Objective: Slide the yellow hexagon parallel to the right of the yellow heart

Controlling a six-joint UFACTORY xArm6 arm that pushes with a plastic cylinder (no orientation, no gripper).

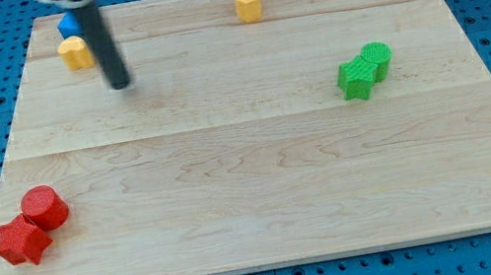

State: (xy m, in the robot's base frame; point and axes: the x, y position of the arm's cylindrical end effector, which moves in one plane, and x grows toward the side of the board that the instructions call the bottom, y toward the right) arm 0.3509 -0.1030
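Note:
The yellow hexagon (248,3) stands near the view's top, a little right of centre. The yellow heart (75,53) lies at the top left, touching a blue block (67,25) just above it. My tip (119,82) rests on the board just right of and below the yellow heart, a short gap from it, and far left of the yellow hexagon. The dark rod slants up toward the view's top left.
A green star (354,78) and a green cylinder (376,59) touch at the right. A red cylinder (43,207) and a red star (22,241) touch at the bottom left. The wooden board (255,196) lies on a blue pegboard.

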